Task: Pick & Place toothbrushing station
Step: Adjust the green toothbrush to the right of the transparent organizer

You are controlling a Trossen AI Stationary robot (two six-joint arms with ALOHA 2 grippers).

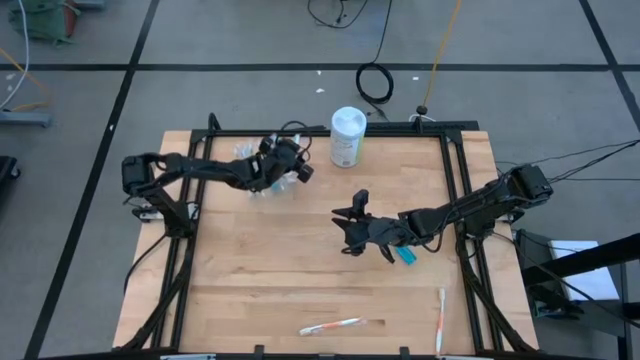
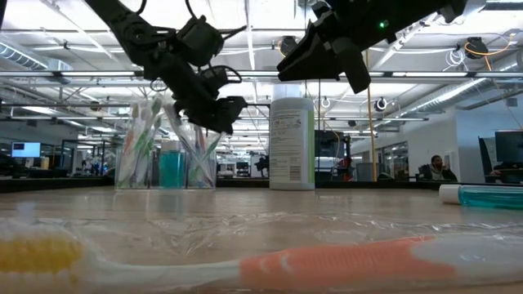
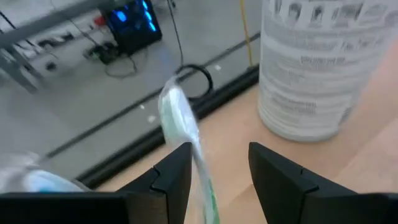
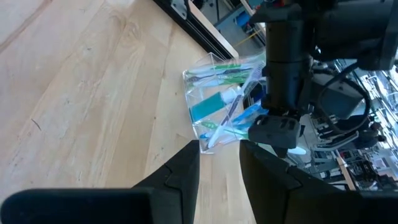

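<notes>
Left end effector poised over the clear cup at the tabletop's far left, fingers apart around an upright green toothbrush, not clamped. Right end effector parted, empty, mid-tabletop, farther away.

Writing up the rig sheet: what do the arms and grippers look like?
Both arms are black, slim and jointed, with dark cables running along them. Left gripper and right gripper each end in two flat, angular black fingers. A small green light glows on the right arm in the low view. No readable markings are visible.
</notes>
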